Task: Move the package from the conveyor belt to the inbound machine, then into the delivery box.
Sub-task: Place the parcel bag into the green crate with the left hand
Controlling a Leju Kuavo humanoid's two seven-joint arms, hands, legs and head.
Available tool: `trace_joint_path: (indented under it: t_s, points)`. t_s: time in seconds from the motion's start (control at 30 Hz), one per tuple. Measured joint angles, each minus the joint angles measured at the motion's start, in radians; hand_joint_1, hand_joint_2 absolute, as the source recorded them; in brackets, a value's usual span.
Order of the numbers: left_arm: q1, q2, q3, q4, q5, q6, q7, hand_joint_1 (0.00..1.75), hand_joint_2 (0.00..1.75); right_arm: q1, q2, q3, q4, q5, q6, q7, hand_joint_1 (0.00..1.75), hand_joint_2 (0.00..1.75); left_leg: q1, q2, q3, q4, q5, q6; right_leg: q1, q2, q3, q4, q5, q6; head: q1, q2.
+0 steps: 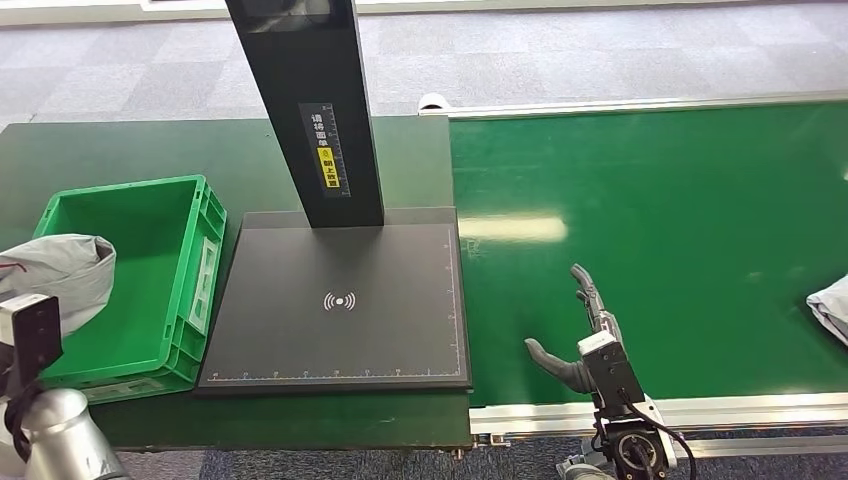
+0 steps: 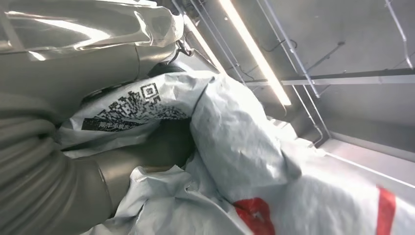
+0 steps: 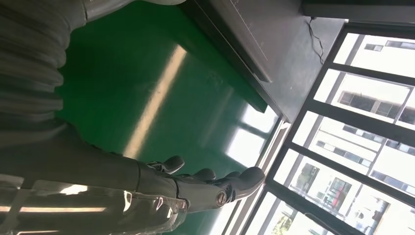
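A grey plastic-wrapped package (image 1: 58, 272) hangs at the left edge of the green delivery box (image 1: 140, 280), held by my left hand (image 2: 142, 156). In the left wrist view the package (image 2: 235, 147) shows a printed code label and red marks, with my thumb pressed into its folds. My right hand (image 1: 580, 330) hovers open over the green conveyor belt (image 1: 650, 230), fingers stretched out and nothing in it; the right wrist view shows the same hand (image 3: 205, 183) with spread fingers. The black inbound machine plate (image 1: 340, 300) lies between box and belt.
The machine's black column (image 1: 310, 110) rises from the back of the plate. Another pale package (image 1: 832, 305) lies at the belt's right edge. A silver rail (image 1: 660, 412) borders the belt's near side. Grey carpet lies beyond.
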Motion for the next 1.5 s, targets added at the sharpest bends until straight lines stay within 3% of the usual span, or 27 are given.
trace_joint_path:
  t_s: [0.2, 0.27, 0.4, 0.43, 0.57, 0.7, 0.8, 0.9, 1.0, 1.27, 1.5]
  points:
    - [-0.01, 0.004, 0.016, 0.031, -0.024, 0.0, 0.005, 1.75, 1.75, 0.0, 0.0, -0.001, 0.0, 0.0, 0.0, 0.0, 0.0, 1.75, 0.0, 0.0, 0.0, 0.0, 0.0, 0.0, 0.0, 0.0, 0.0, 0.0, 0.0, 0.0, 0.0, 0.0]
    - [-0.016, 0.013, 0.007, 0.075, -0.069, 0.0, 0.036, 1.6, 1.75, 0.0, 0.0, -0.002, 0.0, 0.0, 0.0, 0.0, 0.0, 1.75, 0.0, -0.001, 0.0, 0.0, 0.0, 0.0, 0.0, 0.0, 0.0, 0.0, 0.0, 0.0, 0.0, 0.0]
    - [-0.016, 0.046, -0.089, 0.191, -0.171, 0.0, 0.17, 0.12, 1.75, 0.001, 0.0, -0.004, -0.003, 0.0, 0.001, 0.0, 0.0, 1.75, 0.0, -0.001, 0.0, 0.0, 0.0, 0.0, 0.0, 0.0, 0.0, 0.0, 0.0, 0.0, 0.0, 0.0]
    - [-0.016, 0.052, -0.115, 0.212, -0.188, 0.0, 0.189, 0.02, 1.75, 0.001, 0.0, -0.005, -0.003, 0.0, 0.001, 0.0, 0.0, 1.75, 0.0, -0.001, 0.0, 0.0, 0.0, 0.0, 0.0, 0.0, 0.0, 0.0, 0.0, 0.0, 0.0, 0.0]
    - [-0.015, 0.067, -0.205, 0.279, -0.213, 0.0, 0.21, 0.0, 1.75, -0.004, 0.0, -0.005, -0.002, 0.0, 0.009, 0.0, 0.0, 1.75, 0.0, -0.001, 0.0, 0.0, 0.0, 0.0, 0.0, 0.0, 0.0, 0.0, 0.0, 0.0, 0.0, 0.0]
    - [-0.008, 0.067, -0.253, 0.311, -0.184, 0.0, 0.148, 0.0, 1.75, -0.032, -0.001, -0.004, 0.014, -0.003, 0.021, -0.006, 0.0, 1.75, 0.0, -0.001, 0.0, 0.0, 0.0, 0.0, 0.0, 0.0, 0.0, 0.0, 0.0, 0.0, 0.0, 0.0]
    - [-0.005, 0.07, -0.298, 0.345, -0.034, -0.045, 0.105, 0.0, 1.75, -0.055, -0.001, -0.001, 0.032, -0.007, 0.022, -0.018, 0.0, 1.75, 0.0, -0.001, 0.0, 0.0, 0.0, 0.0, 0.0, 0.0, 0.0, 0.0, 0.0, 0.0, 0.0, 0.0]
    - [0.009, 0.087, -0.394, 0.362, 0.14, -0.132, 0.146, 0.0, 1.75, -0.07, -0.002, 0.001, 0.047, -0.009, 0.022, -0.025, 0.0, 1.75, 0.0, -0.001, 0.0, 0.0, 0.0, 0.0, 0.0, 0.0, 0.0, 0.0, 0.0, 0.0, 0.0, 0.0]
    - [0.025, 0.102, -0.481, 0.362, 0.213, -0.117, 0.161, 0.0, 1.75, -0.078, -0.006, 0.002, 0.06, -0.012, 0.02, -0.032, 0.0, 1.75, 0.0, -0.002, 0.0, 0.0, 0.0, 0.0, 0.0, -0.001, 0.0, 0.0, 0.0, 0.0, 0.0, 0.0]
    - [0.085, 0.104, -0.587, 0.242, 0.345, -0.005, 0.041, 0.0, 1.75, -0.081, -0.01, 0.004, 0.078, -0.022, 0.017, -0.044, 0.0, 1.75, 0.0, -0.001, -0.001, 0.0, 0.0, 0.0, 0.0, -0.001, 0.0, 0.0, 0.0, 0.0, 0.0, 0.0]
    - [0.12, 0.08, -0.602, 0.123, 0.35, -0.002, 0.004, 0.0, 1.75, -0.082, -0.01, 0.005, 0.083, -0.026, 0.016, -0.046, 0.0, 1.75, 0.0, -0.001, 0.0, 0.0, 0.0, 0.0, 0.0, -0.001, 0.0, 0.0, 0.0, 0.0, 0.0, 0.0]
